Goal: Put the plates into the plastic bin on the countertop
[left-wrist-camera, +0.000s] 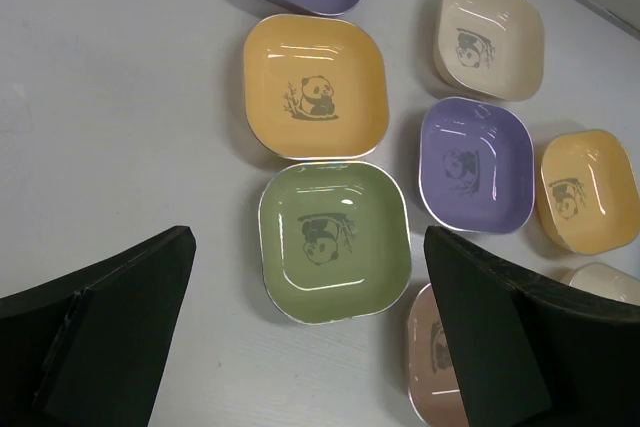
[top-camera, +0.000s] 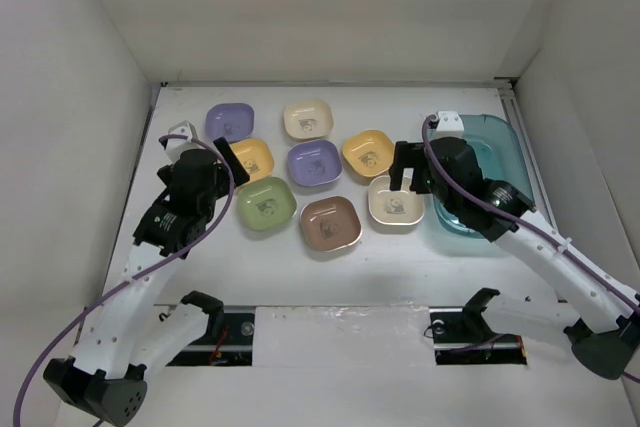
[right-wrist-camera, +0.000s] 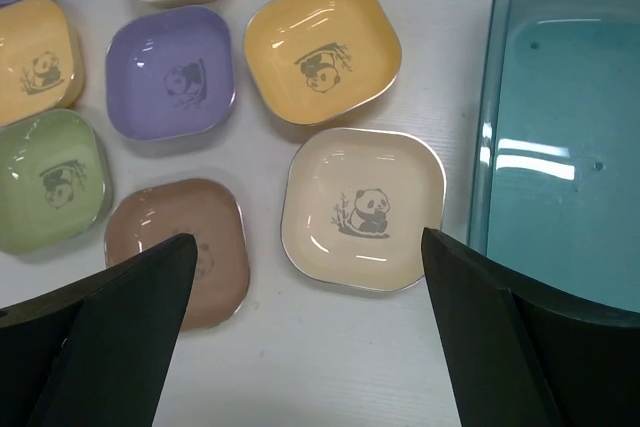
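Left wrist: brown plate (left-wrist-camera: 428, 347) sits half behind a finger (left-wrist-camera: 490, 337) of my left hand (left-wrist-camera: 308, 247) and is cut by the bottom edge. A cream plate (left-wrist-camera: 610, 282) barely shows at the right edge.
Right wrist: plastic bin (right-wrist-camera: 560, 167) runs off the top and right edges.
Top view: my right arm (top-camera: 540, 237) covers the bin's near-left side. Plate marks too small to read.
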You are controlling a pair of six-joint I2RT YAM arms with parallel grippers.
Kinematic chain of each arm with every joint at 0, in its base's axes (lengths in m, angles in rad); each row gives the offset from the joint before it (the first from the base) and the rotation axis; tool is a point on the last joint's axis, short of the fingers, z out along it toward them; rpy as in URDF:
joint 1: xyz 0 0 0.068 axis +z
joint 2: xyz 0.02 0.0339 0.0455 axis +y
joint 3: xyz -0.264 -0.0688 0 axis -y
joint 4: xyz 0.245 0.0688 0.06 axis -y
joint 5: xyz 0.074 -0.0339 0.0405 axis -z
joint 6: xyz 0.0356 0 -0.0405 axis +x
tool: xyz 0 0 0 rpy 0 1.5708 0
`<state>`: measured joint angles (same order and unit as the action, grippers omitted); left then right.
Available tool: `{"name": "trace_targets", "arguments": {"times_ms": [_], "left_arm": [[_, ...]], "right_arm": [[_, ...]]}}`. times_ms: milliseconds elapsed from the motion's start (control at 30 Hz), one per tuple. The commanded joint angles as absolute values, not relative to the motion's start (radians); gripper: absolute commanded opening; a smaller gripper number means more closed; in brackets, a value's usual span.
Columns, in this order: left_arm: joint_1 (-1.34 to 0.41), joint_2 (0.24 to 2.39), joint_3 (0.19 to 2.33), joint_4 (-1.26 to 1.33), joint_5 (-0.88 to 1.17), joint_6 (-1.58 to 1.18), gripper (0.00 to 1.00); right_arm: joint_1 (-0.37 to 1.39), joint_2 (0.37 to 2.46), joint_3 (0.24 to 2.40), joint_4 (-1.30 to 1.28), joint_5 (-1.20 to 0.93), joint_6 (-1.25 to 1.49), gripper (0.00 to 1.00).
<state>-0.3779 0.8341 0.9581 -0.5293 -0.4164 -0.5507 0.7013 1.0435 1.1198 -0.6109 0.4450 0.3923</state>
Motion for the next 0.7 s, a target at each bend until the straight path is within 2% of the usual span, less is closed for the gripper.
{"name": "trace_targets", "arguments": {"times_ms": [0,167,300,533,667], "left_arm": [[-0.376,0.83,0.988,-0.523,-0.433,-0.543,1.0],[-0.376,0.821,0.988,-0.512,-0.42,-0.543,1.0],[-0.376,0.821,0.988,-0.512,-0.407,-0.534,1.0],[-0.376,0.821,0.988,-0.512,-0.407,-0.534,1.0],[-0.376,0.83,0.988,-0.512,-0.397,-0.525,1.0]], "right_arm": [[0.698,1.035,1.177,-0.609,0.446,0.399,1.0],[0.698,1.035,1.166,-0.549,0.37,0.347,1.0],[0.698,1.117,1.175,-0.515,0.296,0.273,1.0],[0.698,1.429,1.23,-0.387,0.184,0.103,0.99],[0.698,1.677,1.321,-0.345,0.117,-0.01,0.97]]}}
